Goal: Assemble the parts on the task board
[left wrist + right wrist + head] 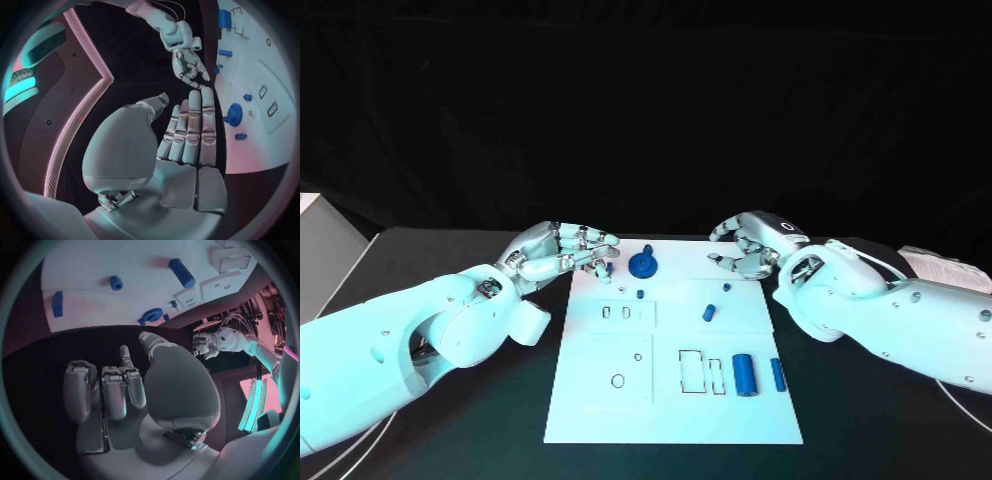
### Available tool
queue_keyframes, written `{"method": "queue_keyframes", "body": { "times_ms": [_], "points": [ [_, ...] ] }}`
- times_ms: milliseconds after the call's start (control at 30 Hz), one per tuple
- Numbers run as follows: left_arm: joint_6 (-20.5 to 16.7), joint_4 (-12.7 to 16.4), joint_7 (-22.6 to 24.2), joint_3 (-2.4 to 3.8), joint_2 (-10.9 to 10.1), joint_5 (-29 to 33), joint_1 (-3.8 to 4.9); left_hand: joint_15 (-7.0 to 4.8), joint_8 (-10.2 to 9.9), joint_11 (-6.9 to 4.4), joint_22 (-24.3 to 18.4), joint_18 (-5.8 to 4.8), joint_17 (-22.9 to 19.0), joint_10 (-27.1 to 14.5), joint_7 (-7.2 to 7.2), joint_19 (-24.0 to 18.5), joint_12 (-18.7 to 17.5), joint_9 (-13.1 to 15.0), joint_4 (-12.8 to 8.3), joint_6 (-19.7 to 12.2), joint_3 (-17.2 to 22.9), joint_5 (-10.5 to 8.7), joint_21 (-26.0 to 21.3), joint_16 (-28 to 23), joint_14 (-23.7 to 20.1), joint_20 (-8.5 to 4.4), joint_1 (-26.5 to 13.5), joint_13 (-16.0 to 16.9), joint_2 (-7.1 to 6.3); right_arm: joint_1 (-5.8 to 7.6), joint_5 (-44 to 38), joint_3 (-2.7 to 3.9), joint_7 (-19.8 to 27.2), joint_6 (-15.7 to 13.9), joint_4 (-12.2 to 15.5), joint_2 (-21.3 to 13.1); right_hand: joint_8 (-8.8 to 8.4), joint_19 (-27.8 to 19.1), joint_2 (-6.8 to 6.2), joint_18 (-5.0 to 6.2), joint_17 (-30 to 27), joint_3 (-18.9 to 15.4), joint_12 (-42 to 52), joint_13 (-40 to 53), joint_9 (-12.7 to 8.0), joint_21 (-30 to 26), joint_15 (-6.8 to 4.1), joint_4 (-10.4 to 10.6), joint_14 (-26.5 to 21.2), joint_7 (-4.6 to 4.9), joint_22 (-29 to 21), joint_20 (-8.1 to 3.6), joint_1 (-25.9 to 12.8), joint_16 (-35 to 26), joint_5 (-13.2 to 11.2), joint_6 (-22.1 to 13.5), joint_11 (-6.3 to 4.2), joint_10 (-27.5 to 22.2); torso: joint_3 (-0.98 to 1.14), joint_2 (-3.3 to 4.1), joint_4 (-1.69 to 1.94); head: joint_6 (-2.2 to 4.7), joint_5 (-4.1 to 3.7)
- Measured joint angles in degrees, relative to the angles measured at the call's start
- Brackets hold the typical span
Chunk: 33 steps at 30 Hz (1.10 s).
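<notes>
Blue cylinder (744, 374) lengthwise along task board (589, 410).

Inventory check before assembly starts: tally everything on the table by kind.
Round part: 1
Cylinders: 3
Small pieces: 4
Board: 1
Total: 9

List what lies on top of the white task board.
On the task board lie a round blue part, three blue cylinders, and smaller blue pieces. The left hand covers the board's far left corner.
</notes>
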Motion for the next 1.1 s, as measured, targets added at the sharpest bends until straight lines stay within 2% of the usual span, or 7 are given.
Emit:
{"method": "queue_keyframes", "body": {
  "times_ms": [100, 267, 300, 433, 567, 833, 1100],
  "points": [
    [0.01, -0.03, 0.02, 0.0, -0.01, 0.0, -0.05, 0.0, 0.0, 0.0, 0.0, 0.0, 0.02, 0.0, 0.0, 0.0, 0.0, 0.0, 0.0, 0.0, 0.0, 0.0, 0.0, 0.0, 0.0, 0.0, 0.0, 0.0, 0.0, 0.51, 3.68, 0.04, 2.69, 0.09, 0.4, -2.97, -0.22, 0.0, -1.28, 0.0, 0.0, 0.87, 0.0, 0.0, -0.08, 0.0, 0.0, -0.87, 0.0, 0.1, 0.0, 0.0, 1.39, 0.0, -1.21, 0.1, 0.0, 0.0, 0.17, -0.15, -0.21, -0.07, -0.19],
    [0.02, -0.15, 0.05, 0.0, -0.07, 0.0, -0.25, 0.0, 0.0, 0.0, 0.0, 0.0, 0.02, 0.0, 0.0, 0.0, 0.0, 0.0, 0.0, 0.0, 0.0, 0.0, 0.0, 0.0, 0.0, 0.0, 0.0, 0.0, 0.0, 1.1, 9.31, 0.08, 7.07, 1.16, -0.55, -7.08, -0.42, 0.0, -2.42, 0.0, 0.0, 0.83, -0.23, 0.0, -0.16, 0.0, 0.0, -1.82, 0.0, 0.1, -0.01, 0.0, 2.54, 0.0, -2.29, 0.1, 0.0, 0.0, 0.43, -0.36, -0.65, -0.21, -0.51],
    [0.02, -0.17, 0.05, -0.01, -0.07, 0.0, -0.26, 0.0, 0.0, 0.0, 0.03, 0.0, 0.02, 0.0, 0.0, 0.0, 0.0, -0.01, 0.0, 0.0, 0.0, 0.0, 0.0, 0.0, 0.0, 0.0, 0.0, 0.0, 0.0, 1.13, 10.11, 0.08, 7.67, 1.47, -0.92, -7.49, -0.43, 0.0, -2.66, 0.0, -0.01, 0.79, -0.26, 0.0, -0.16, 0.0, -0.13, -1.86, 0.14, 0.1, -0.01, 0.0, 2.78, 0.0, -2.58, 0.1, 0.0, 0.0, 0.49, -0.39, -0.73, -0.21, -0.52],
    [0.03, -0.2, 0.07, -0.01, -0.07, 0.0, -0.46, 0.0, 0.0, 0.0, 0.05, 0.01, 0.02, 0.0, 0.0, -0.31, 0.0, 0.03, -0.1, 0.0, 0.1, 0.0, 0.26, 0.0, 0.0, 0.03, 0.0, 0.0, 0.0, 1.17, 12.89, 0.07, 9.59, 3.22, -2.18, -8.28, -0.99, 0.0, -2.88, 0.0, -0.01, -0.05, -0.27, 0.0, -0.31, 0.0, -0.46, -2.22, -0.03, -0.12, -0.01, 0.0, 2.99, 0.0, -7.01, -0.11, 0.0, 0.0, 0.74, -0.4, -0.99, -0.1, -0.57],
    [0.05, -0.21, 0.07, -0.01, -0.04, 0.0, -0.87, 0.0, 0.0, 0.0, 0.04, 0.01, 0.01, 0.0, 0.0, -0.41, 0.0, 0.05, -0.17, 0.0, 0.17, 0.0, 0.26, 0.0, 0.0, -0.01, 0.0, 0.0, 0.0, 0.95, 14.16, 0.02, 10.56, 5.15, -3.34, -8.35, -1.32, 0.0, -3.08, 0.0, -0.01, -0.69, -0.55, 0.0, -0.43, 0.0, -0.46, -2.34, -0.03, 0.18, -0.01, 0.0, 3.54, 0.0, -7.82, -0.69, 0.0, 0.0, 1.03, -0.35, -1.15, -0.04, -0.71],
    [0.09, -0.27, 0.07, -0.01, 0.09, 0.0, -1.2, 0.0, 0.0, 0.0, 0.04, 0.0, 0.01, 0.0, 0.0, -0.41, 0.0, 0.05, -0.16, 0.0, 0.17, 0.0, 0.26, 0.0, 0.0, -0.01, 0.0, 0.0, 0.0, -0.08, 14.16, -0.1, 11.03, 7.63, -6.97, -6.3, -1.88, 0.0, -2.59, 0.0, -0.01, -1.42, -0.55, 0.0, -0.57, 0.0, -0.45, -2.46, -0.03, 0.3, -0.02, 0.0, 4.53, 0.0, -8.27, -1.36, 0.0, 0.0, 1.04, -0.3, -1.25, -0.33, -0.96],
    [0.17, -0.37, 0.09, -0.01, 0.12, 0.01, -1.39, 0.0, 0.0, 0.0, 0.09, 0.0, 0.01, 0.0, 0.0, -0.41, 0.0, 0.05, -0.16, 0.0, 0.17, 0.0, 0.26, 0.0, 0.0, -0.01, 0.0, 0.0, 0.0, -1.36, 13.49, -0.2, 11.01, 8.4, -10.35, -3.35, -1.88, 0.0, -2.11, 0.0, -0.01, -1.48, -0.55, 0.04, -0.56, 0.0, -0.44, -2.51, -0.02, 0.3, -0.03, 0.0, 5.12, 0.0, -7.64, -1.36, 0.17, 0.17, 0.97, -0.2, -1.02, -0.77, -1.53]
  ]
}}
